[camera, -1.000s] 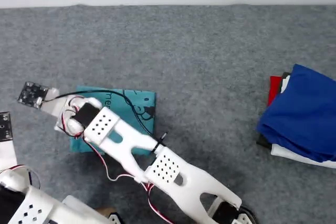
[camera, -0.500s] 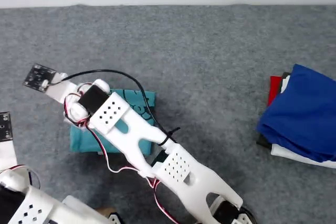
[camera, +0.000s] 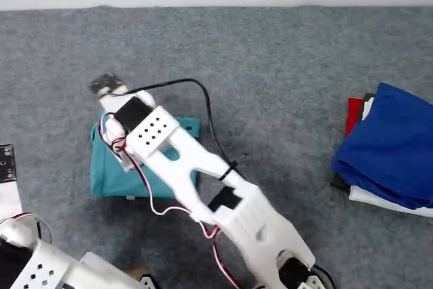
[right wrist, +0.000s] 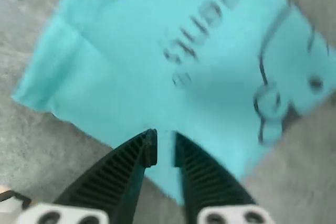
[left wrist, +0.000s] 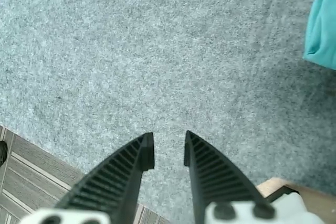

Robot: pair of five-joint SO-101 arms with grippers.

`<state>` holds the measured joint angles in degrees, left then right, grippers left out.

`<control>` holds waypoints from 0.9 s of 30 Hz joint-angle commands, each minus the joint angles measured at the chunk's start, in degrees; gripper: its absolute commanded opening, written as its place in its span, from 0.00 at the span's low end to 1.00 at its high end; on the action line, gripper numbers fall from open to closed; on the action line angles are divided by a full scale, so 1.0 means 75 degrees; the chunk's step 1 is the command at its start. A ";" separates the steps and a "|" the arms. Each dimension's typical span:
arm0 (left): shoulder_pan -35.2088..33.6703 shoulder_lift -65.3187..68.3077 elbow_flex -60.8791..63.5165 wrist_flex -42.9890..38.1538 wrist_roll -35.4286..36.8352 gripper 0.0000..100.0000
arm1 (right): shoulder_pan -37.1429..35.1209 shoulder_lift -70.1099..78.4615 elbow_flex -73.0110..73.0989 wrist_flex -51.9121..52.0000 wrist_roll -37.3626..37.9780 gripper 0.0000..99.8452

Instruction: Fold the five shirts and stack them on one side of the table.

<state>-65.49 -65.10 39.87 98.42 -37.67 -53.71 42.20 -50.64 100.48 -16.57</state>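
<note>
- The folded teal shirt point(camera: 111, 170) lies flat on the left part of the grey worktop point(camera: 270, 65).
- The right arm point(camera: 196, 174) stretches across the shirt. The right jaws hang just above the printed cloth point(right wrist: 210, 51), a narrow gap apart, with nothing gripped.
- The left arm point(camera: 34, 265) sits at the near left corner. The left jaws are narrowly parted over bare worktop, with the shirt's edge point(left wrist: 323, 30) off to one side.
- Well apart, at the right edge, a blue shirt point(camera: 389, 147) tops a pile of red, white and dark cloth.

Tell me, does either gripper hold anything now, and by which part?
Nothing is held. The left gripper is over bare carpet, the right gripper over the folded teal shirt; both stand slightly open, no cloth pinched.
</note>
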 commanded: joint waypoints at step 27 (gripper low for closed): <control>0.0117 -0.0070 0.0416 -0.0129 -0.0035 0.10 | 0.0440 0.1834 0.1090 0.0193 -0.2215 0.07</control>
<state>-64.79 -65.10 43.30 98.33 -37.67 -52.84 54.07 -43.16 100.48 -33.10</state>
